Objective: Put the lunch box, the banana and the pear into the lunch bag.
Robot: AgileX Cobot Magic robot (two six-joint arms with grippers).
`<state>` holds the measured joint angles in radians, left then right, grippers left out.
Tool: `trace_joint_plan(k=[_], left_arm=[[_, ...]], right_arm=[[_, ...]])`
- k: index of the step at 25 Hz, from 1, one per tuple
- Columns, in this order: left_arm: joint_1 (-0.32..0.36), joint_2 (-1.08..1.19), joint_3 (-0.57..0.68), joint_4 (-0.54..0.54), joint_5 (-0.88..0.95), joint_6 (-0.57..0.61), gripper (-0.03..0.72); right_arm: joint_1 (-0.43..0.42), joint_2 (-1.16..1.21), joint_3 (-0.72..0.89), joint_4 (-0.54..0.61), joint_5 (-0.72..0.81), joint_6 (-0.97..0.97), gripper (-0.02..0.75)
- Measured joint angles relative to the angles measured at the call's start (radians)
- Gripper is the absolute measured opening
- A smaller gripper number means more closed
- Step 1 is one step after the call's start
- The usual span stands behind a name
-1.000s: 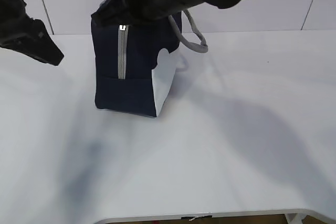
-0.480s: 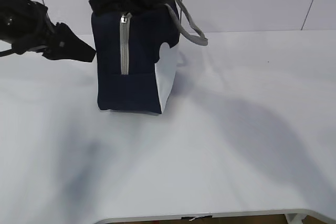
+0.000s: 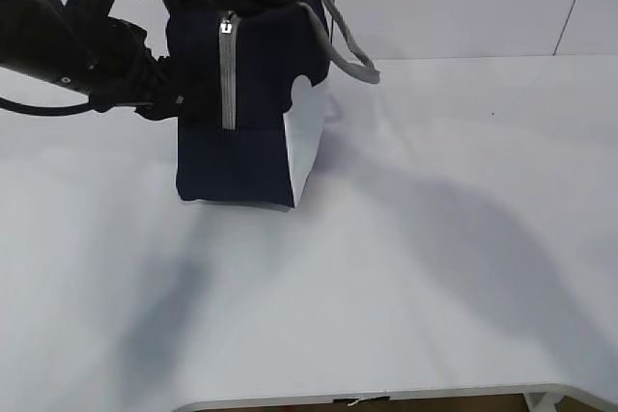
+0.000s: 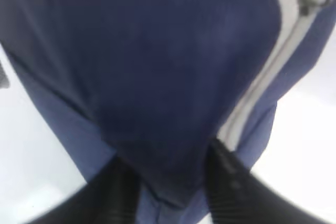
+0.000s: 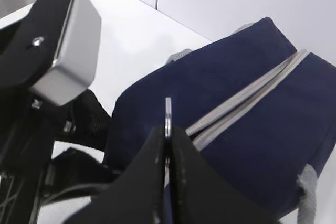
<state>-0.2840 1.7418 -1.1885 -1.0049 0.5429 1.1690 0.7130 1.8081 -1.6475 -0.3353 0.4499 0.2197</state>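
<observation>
Now, lunch bag [image 3: 237, 113]: upright at table's [image 3: 435, 238] far left, partly zipped.
Right gripper [image 5: 167, 145]: clenched on ring pull [image 5: 168, 111].
Left gripper [image 4: 170, 182]: jaws astride bag's corner fabric, bracing.
Advice: pull along zipper line, keep bag steady.

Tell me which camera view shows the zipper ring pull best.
The right wrist view: the ring pull stands edge-on, pinched between the right gripper fingertips above the lunch bag. The left wrist view catches only a blurred bit at the top corner. The exterior view shows the zipper line; the pull looks small at its top.
</observation>
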Motion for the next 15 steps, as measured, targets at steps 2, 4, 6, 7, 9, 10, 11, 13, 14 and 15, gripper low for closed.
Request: trace_joint_plan(k=[2,4,6,7,9,10,11,13,14,15], left_arm=[[-0.002,0.000,0.000,0.000,-0.009,0.002,0.182],[-0.002,0.002,0.000,0.000,-0.009,0.002,0.057],[-0.002,0.002,0.000,0.005,-0.007,0.004,0.009],[-0.002,0.004,0.000,0.007,-0.002,0.004,0.000],[-0.002,0.004,0.000,0.019,0.017,0.004,-0.006],[-0.002,0.004,0.000,0.029,0.027,0.004,-0.008],[-0.002,0.004,0.000,0.038,0.032,0.004,-0.008],[-0.002,-0.006,0.010,0.052,0.034,0.004,-0.009],[-0.002,-0.019,0.021,0.063,0.034,0.002,-0.009],[-0.002,-0.031,0.033,0.070,0.034,0.000,-0.009]], right_arm=[[0.000,0.002,-0.001,-0.008,0.001,0.000,0.018],[0.000,0.002,-0.008,-0.035,0.002,0.000,0.018],[0.000,0.002,-0.011,-0.067,0.002,0.000,0.018],[0.000,0.002,-0.016,-0.085,0.002,0.000,0.018],[0.000,0.002,-0.018,-0.116,0.002,0.000,0.018],[0.000,0.002,-0.018,-0.129,0.002,0.000,0.018],[0.000,0.002,-0.018,-0.143,0.002,0.000,0.018],[0.000,0.002,-0.018,-0.167,0.002,0.004,0.018],[-0.004,0.002,-0.018,-0.179,0.002,0.009,0.018],[-0.006,0.002,-0.018,-0.193,0.002,0.016,0.018]])
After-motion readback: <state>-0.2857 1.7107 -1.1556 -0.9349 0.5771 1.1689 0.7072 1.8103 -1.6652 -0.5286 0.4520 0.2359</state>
